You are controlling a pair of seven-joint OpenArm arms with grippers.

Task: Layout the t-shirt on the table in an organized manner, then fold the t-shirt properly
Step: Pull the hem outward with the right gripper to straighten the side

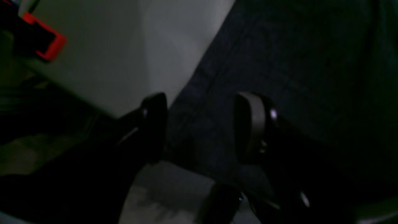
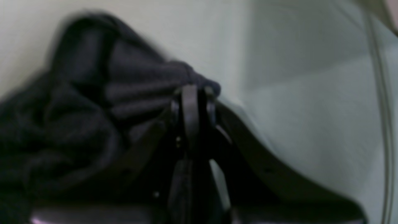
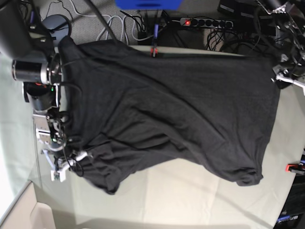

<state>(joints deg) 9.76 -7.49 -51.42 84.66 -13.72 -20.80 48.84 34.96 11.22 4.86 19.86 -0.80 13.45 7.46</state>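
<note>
The dark charcoal t-shirt [image 3: 176,109] lies spread and creased over most of the pale grey-green table [image 3: 190,195]. In the right wrist view my right gripper [image 2: 194,90] is shut on a bunched fold of the t-shirt [image 2: 93,102], lifted a little off the table [image 2: 295,93]. In the base view that gripper [image 3: 64,164] is at the shirt's left edge. My left gripper [image 1: 200,99] stands open over an edge of the t-shirt [image 1: 295,77], with its fingers [image 1: 248,124] wide apart and cloth lying beneath them. In the base view it [image 3: 286,76] is at the shirt's far right edge.
Red-orange clamps [image 3: 153,50] [image 3: 293,167] [image 1: 46,43] grip the table's edges. A power strip [image 3: 205,21] and tangled cables lie on the floor beyond the far edge, beside a blue object [image 3: 147,4]. Bare table cloth [image 1: 124,56] shows beside the left gripper.
</note>
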